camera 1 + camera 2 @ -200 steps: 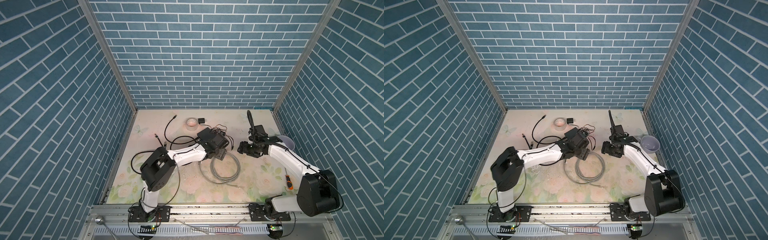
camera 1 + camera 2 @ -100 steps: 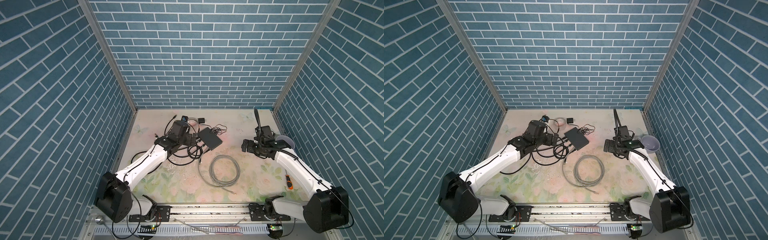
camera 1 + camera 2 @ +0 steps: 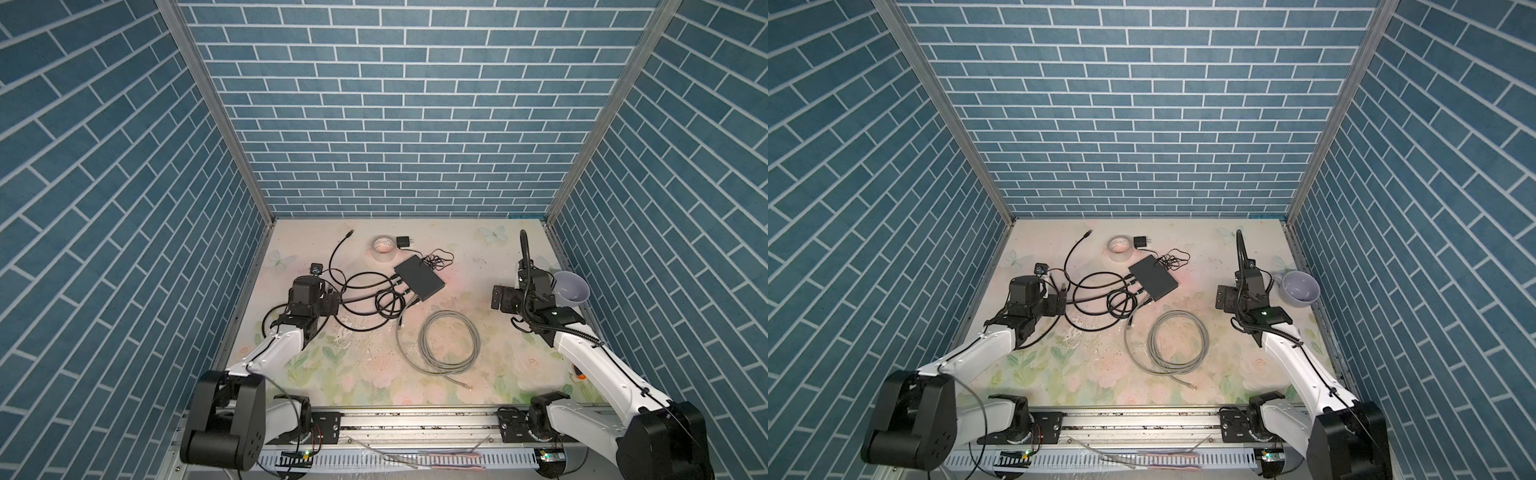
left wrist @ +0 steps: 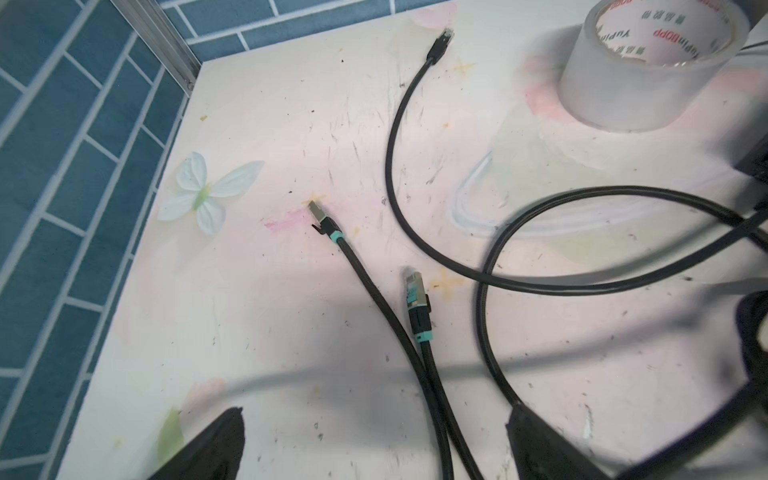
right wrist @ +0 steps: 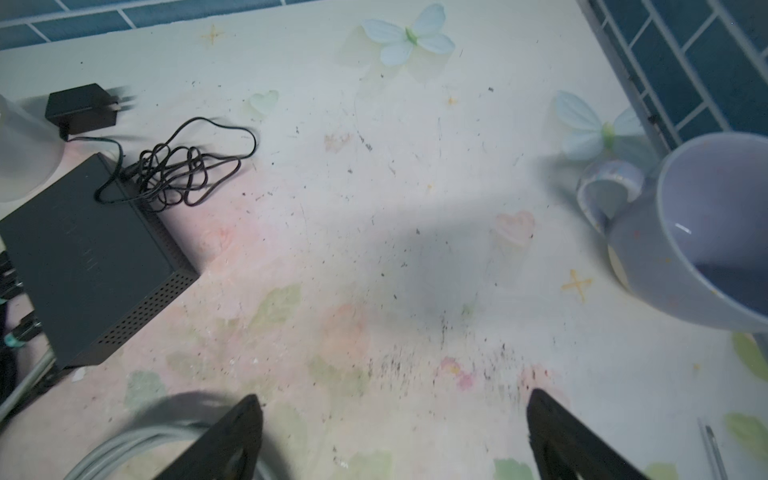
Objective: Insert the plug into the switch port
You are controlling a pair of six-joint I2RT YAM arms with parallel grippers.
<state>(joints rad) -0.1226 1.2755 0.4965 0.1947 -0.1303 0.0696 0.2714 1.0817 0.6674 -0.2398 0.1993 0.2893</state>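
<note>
The switch (image 3: 419,279) (image 3: 1152,279) (image 5: 83,257) lies flat at mid-table with black cables running into its near-left edge. In the left wrist view two loose teal-banded plugs lie on the mat: a plug (image 4: 415,286) just ahead of my left gripper (image 4: 374,415) and a second plug (image 4: 322,218) farther off. The left gripper (image 3: 331,300) (image 3: 1060,297) is open and empty, left of the switch, above the black cables. My right gripper (image 3: 500,297) (image 3: 1223,298) (image 5: 395,397) is open and empty over bare mat, right of the switch.
A grey cable coil (image 3: 451,340) (image 3: 1177,343) lies in front of the switch. A tape roll (image 3: 383,248) (image 4: 648,66) and power adapter (image 3: 402,242) (image 5: 81,108) sit behind it. A lavender mug (image 3: 572,286) (image 5: 706,232) stands by the right wall, an orange-handled tool (image 3: 579,374) nearer.
My left gripper has left the switch and swung away to the left side of the table. The right gripper has opened fully and drawn back a little to the right.
</note>
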